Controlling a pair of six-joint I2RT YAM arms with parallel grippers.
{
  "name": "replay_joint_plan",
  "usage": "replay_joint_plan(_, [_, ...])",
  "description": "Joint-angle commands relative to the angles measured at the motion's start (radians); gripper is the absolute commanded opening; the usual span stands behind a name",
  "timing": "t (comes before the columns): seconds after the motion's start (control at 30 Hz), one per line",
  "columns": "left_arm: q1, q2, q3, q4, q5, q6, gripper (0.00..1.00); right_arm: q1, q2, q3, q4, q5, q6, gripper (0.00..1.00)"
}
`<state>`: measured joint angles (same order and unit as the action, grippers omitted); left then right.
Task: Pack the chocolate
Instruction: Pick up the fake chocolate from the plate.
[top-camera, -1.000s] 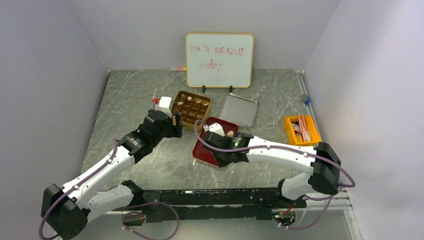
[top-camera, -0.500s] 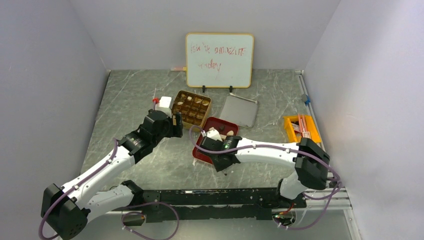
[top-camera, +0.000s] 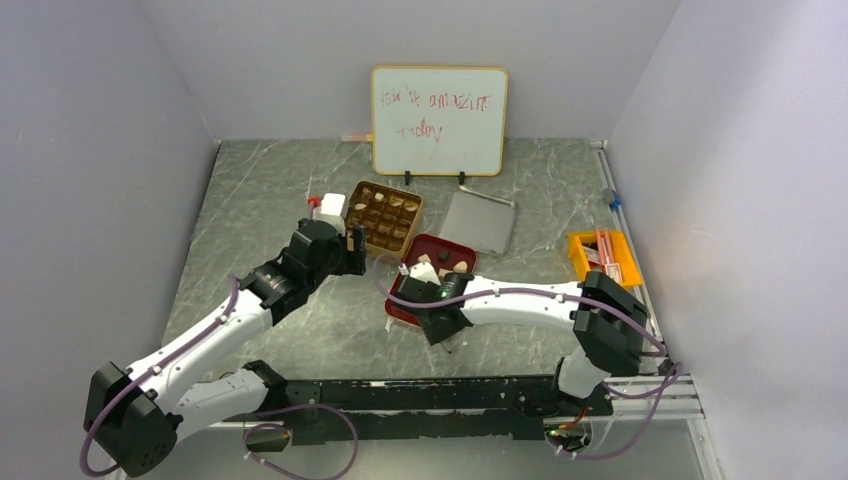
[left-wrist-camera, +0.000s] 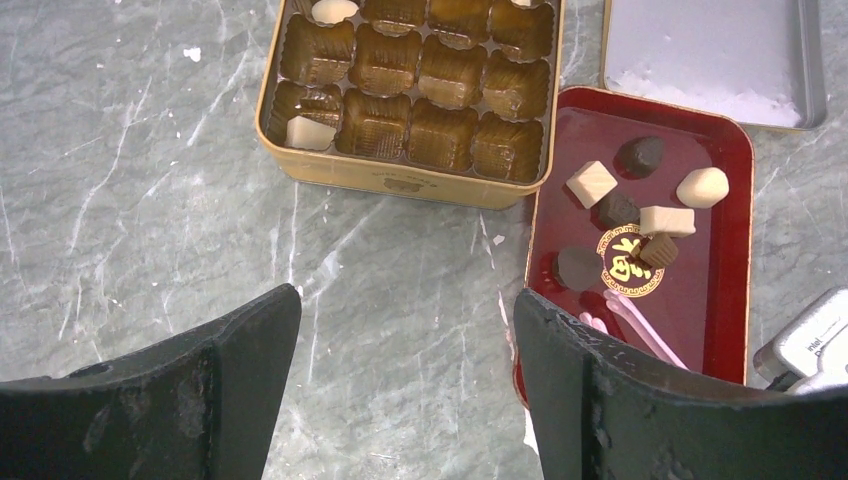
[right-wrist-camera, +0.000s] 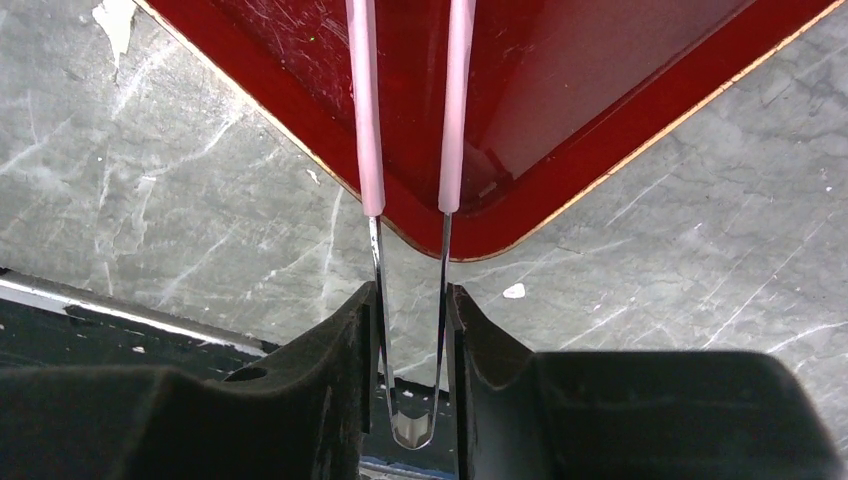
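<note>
Right fingers (right-wrist-camera: 330, 380), nearest the arm bases, are pressed onto the bare metal bend of the pink tweezers (right-wrist-camera: 365, 120), one finger on each leg. The tweezer legs run parallel and slightly apart, crossing from the grey marble bench (right-wrist-camera: 150, 200) over the near corner of the red tray (right-wrist-camera: 600, 100). The tips lie beyond the edge of the right wrist view.

Left fingers (left-wrist-camera: 200, 390) are spread wide, gripping nothing, and hang above bare bench just short of the gold tin (left-wrist-camera: 400, 182).

The left wrist view shows the tray touching, or nearly touching, the tin's near right corner. The pink legs lie in the tray's near half, ending close to a dark round piece. The loose chocolate (left-wrist-camera: 665, 220) sits in the tray's far half: seven pieces, cream, mid-brown and dark, clustered but mostly apart.

In the tin, one cream piece (left-wrist-camera: 308, 133) is in the near-left cell and another is at the far edge. The nearer rows show gold fluted cups.

A silver lid (left-wrist-camera: 715, 50) lies flat beyond the tray, right of the tin.

Farther back, a whiteboard (top-camera: 438, 120) stands at the wall. An orange bin (top-camera: 601, 257) is well off to the right.
</note>
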<state>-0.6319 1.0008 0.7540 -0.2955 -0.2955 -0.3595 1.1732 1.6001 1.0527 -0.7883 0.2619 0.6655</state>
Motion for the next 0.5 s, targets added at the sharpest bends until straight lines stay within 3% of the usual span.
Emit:
replay_joint_plan(0.0, [-0.004,0.008,0.016,0.04,-0.016,0.009,0.83,0.002,0.013,0.049,0.014,0.027,0.008,0.31])
replay_joint_plan(0.47, [-0.005,0.006,0.016,0.044,-0.01,0.003,0.83,0.001,0.044,0.071,0.001,0.046,0.005,0.39])
